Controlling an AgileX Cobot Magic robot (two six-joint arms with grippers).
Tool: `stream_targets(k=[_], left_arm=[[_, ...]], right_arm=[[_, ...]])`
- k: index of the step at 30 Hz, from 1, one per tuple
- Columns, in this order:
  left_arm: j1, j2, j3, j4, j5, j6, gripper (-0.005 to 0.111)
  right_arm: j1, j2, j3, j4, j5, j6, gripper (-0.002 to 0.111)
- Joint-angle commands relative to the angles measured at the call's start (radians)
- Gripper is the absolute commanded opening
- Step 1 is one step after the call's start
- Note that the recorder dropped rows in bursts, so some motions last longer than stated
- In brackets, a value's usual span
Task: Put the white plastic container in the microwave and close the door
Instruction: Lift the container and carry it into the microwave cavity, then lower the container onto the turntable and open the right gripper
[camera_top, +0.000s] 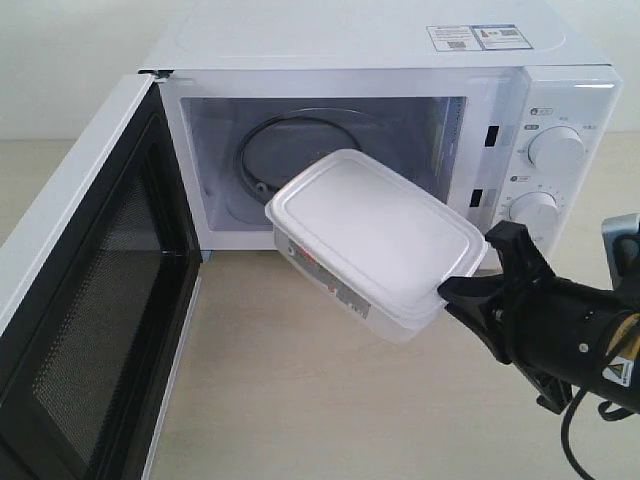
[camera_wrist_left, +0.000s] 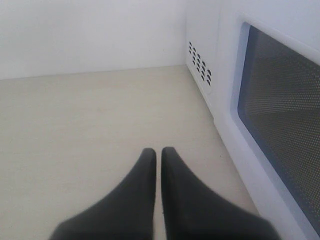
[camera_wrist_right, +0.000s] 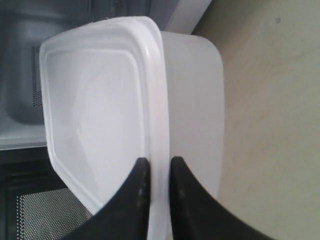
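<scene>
Presently | my right gripper (camera_top: 468, 272) clenched on white plastic container (camera_top: 370, 230), mid-frame, airborne before microwave (camera_top: 350, 40) | left gripper (camera_wrist_left: 158, 151) pinched empty | door (camera_top: 90, 290) open | insertion, closing remain

The white plastic container (camera_top: 372, 243), translucent with an opaque white lid (camera_top: 385, 212) and a red-and-white side label (camera_top: 328, 275), is held tilted off the tabletop (camera_top: 300, 400) by its rim, just before the open cavity of the microwave (camera_top: 400, 50). The door (camera_top: 95, 300) is swung wide open at the left, its dark mesh window (camera_top: 128, 238) exposed.
</scene>
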Motion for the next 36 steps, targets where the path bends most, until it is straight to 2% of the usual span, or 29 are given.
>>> stream_targets(k=[1, 4, 13, 19, 36], left_arm=[[0.002, -0.003, 0.004, -0.006, 0.0, 0.001, 0.004], [0.002, -0.003, 0.004, -0.006, 0.0, 0.001, 0.004], [0.002, -0.003, 0.004, -0.006, 0.0, 0.001, 0.004], [0.002, -0.003, 0.004, -0.006, 0.0, 0.001, 0.004], [0.002, -0.003, 0.004, -0.006, 0.0, 0.001, 0.004]], right_arm=[[0.118, -0.009, -0.013, 0.286, -0.018, -0.151, 0.0], [0.17, 0.002, -0.039, 0.366, -0.006, -0.183, 0.0], [0.241, 0.1, -0.195, 0.389, 0.073, -0.172, 0.0], [0.282, 0.148, -0.271, 0.552, 0.068, -0.198, 0.0], [0.283, 0.295, -0.428, 0.764, 0.075, -0.256, 0.0]])
